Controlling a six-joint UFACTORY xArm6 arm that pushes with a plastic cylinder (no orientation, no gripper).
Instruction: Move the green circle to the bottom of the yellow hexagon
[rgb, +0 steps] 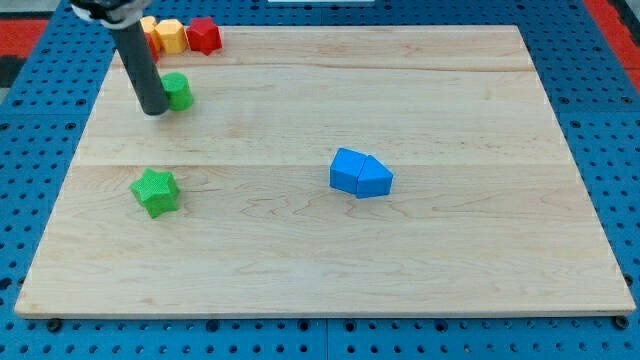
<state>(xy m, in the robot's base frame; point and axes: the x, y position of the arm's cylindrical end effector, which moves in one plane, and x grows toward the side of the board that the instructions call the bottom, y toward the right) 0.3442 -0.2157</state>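
Note:
The green circle (179, 90) lies near the board's top left corner, partly hidden by my rod. My tip (155, 111) rests on the board touching the circle's left lower side. The yellow hexagon (170, 36) sits at the board's top edge, straight above the green circle with a small gap between them.
A red block (204, 35) is right of the yellow hexagon, and an orange and red block (149, 33) is to its left, partly behind the rod. A green star (155, 191) lies at the lower left. A blue cube (348, 170) and blue triangle (374, 179) touch at centre.

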